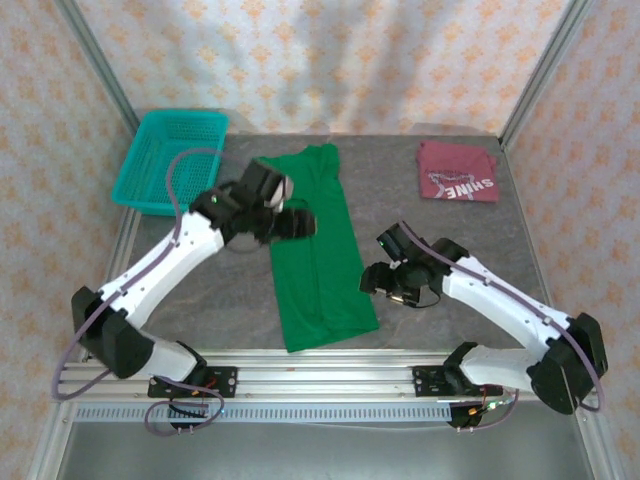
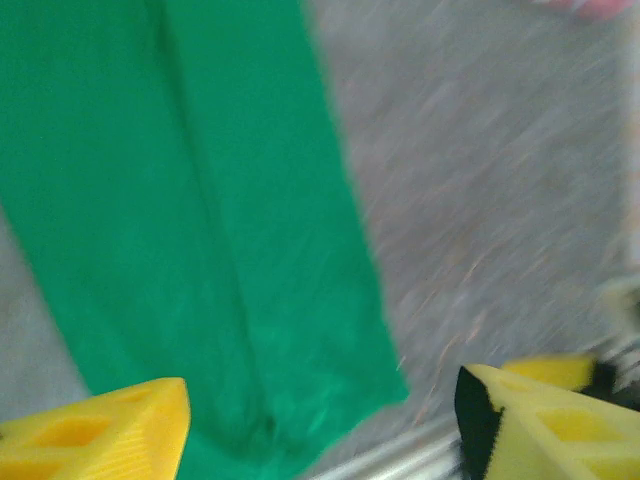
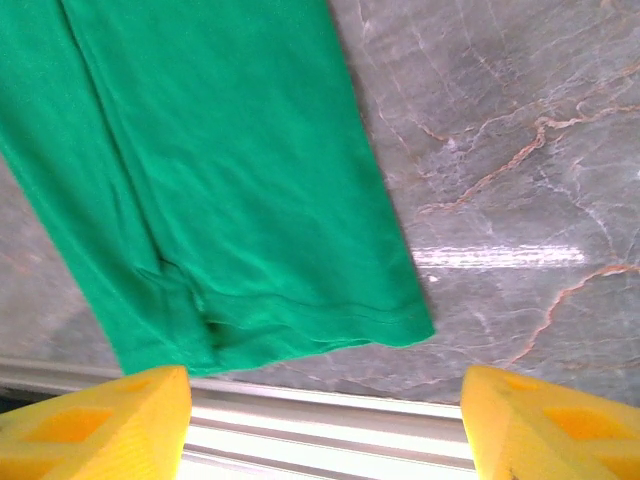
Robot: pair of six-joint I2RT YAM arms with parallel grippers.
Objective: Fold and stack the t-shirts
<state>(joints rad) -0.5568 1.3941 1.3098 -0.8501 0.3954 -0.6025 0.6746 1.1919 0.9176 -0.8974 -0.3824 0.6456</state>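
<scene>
A teal plastic mesh basket (image 1: 146, 203) sits at the far left corner of a grey, marble-veined tabletop (image 1: 400, 190). A silver aluminium rail (image 1: 330, 378) runs along the table's near edge. Peach wallpaper with an orange floral pattern (image 1: 330, 60) backs the scene, framed by slanted grey metal posts (image 1: 95, 60) at left and right.

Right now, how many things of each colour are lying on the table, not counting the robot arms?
green t-shirt: 1
dark red t-shirt: 1
teal basket: 1
Total: 3
</scene>
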